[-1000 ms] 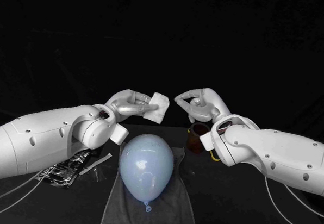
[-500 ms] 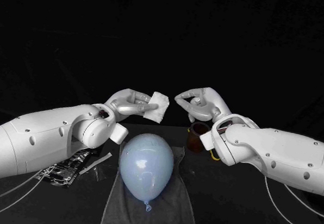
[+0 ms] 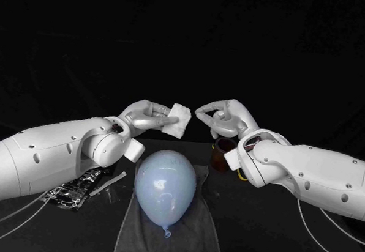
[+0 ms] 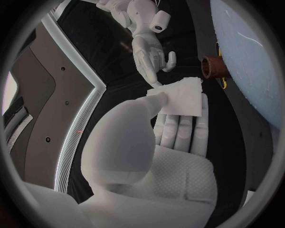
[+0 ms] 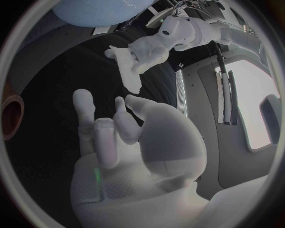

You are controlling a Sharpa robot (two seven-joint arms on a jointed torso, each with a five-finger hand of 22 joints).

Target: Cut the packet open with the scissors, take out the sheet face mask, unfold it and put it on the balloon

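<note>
Left hand (image 4: 173, 142) pinching folded mask (image 4: 181, 97), balloon (image 4: 249, 61) near

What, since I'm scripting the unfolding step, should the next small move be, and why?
Probably bring the right hand across to pinch a free edge of the sheet mask: the left hand holds it folded beyond the balloon, and the right holds nothing.
</note>
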